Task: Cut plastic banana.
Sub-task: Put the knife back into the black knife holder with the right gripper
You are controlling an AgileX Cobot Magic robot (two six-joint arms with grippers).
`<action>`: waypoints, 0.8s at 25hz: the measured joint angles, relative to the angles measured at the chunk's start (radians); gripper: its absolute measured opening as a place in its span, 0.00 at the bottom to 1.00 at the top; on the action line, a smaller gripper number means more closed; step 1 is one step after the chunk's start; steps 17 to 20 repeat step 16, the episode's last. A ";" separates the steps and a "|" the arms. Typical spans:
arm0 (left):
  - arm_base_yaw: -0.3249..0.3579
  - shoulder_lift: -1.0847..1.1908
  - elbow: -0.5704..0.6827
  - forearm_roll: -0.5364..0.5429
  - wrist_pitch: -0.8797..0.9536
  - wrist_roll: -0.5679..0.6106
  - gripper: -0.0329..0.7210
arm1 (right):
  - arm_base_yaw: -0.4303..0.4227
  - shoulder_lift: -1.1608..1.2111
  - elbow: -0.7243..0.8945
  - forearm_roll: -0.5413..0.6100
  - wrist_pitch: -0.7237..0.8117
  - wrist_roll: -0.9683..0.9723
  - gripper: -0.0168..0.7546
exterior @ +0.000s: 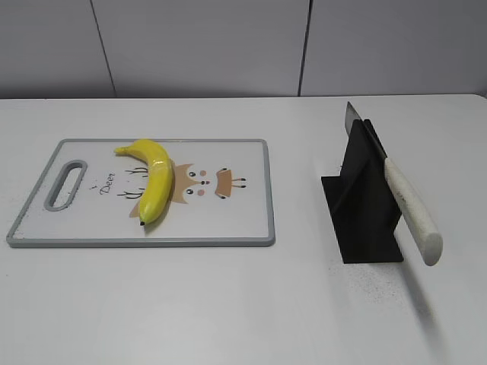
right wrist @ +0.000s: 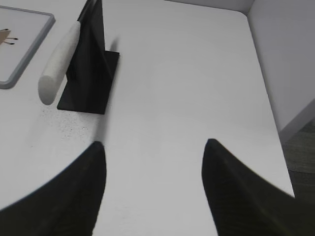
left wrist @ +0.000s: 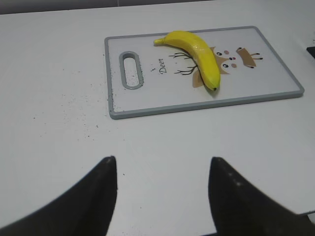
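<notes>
The glossy yellow plastic banana (exterior: 153, 177) lies whole on a white cutting board (exterior: 240, 222) with a grey rim and a deer drawing, left of centre. It also shows in the left wrist view (left wrist: 197, 51) on the board (left wrist: 162, 101). A knife (exterior: 411, 209) with a white handle rests slanted in a black stand (exterior: 364, 209) at the right; the right wrist view shows its handle (right wrist: 59, 64) and the stand (right wrist: 91, 64). My left gripper (left wrist: 162, 162) is open and empty over bare table, short of the board. My right gripper (right wrist: 153, 145) is open and empty, short of the stand. Neither gripper shows in the exterior view.
The white table (exterior: 228, 304) has dark specks near the stand and near the board's handle end. The table's right edge (right wrist: 273, 123) and a grey wall lie to the right of the right gripper. A grey panelled wall stands behind the table.
</notes>
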 joint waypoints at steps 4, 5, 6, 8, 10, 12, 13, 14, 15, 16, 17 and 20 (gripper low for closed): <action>0.000 0.000 0.000 0.000 0.000 0.000 0.81 | -0.025 0.000 0.000 0.000 0.000 0.000 0.63; 0.000 0.000 0.000 0.000 0.000 0.000 0.81 | -0.025 0.000 0.000 0.000 0.000 0.000 0.63; 0.000 0.000 0.000 0.000 0.000 0.000 0.81 | -0.025 0.000 0.000 0.000 0.000 0.001 0.63; 0.000 0.000 0.000 0.000 0.000 0.000 0.81 | -0.025 0.000 0.000 0.000 0.000 0.001 0.63; 0.000 0.000 0.000 0.000 0.000 0.000 0.81 | -0.025 0.000 0.000 0.000 0.000 0.001 0.63; 0.000 0.000 0.000 0.000 0.000 0.000 0.81 | -0.025 0.000 0.000 0.000 0.000 0.001 0.63; 0.000 0.000 0.000 0.000 0.000 0.000 0.81 | -0.025 0.000 0.000 0.000 0.000 0.001 0.63; 0.000 0.000 0.000 0.000 0.000 0.000 0.81 | -0.025 0.000 0.000 0.000 0.000 0.001 0.63; 0.000 0.000 0.000 0.000 0.000 0.000 0.81 | -0.025 0.000 0.000 0.000 0.000 0.001 0.63; 0.000 0.000 0.000 0.000 0.000 0.000 0.81 | -0.025 0.000 0.000 0.000 0.000 0.001 0.63; 0.000 0.000 0.000 0.000 0.000 0.000 0.81 | -0.025 0.000 0.000 0.000 0.000 0.001 0.63; 0.000 0.000 0.000 0.000 0.000 0.000 0.81 | -0.025 0.000 0.000 0.000 0.000 0.001 0.63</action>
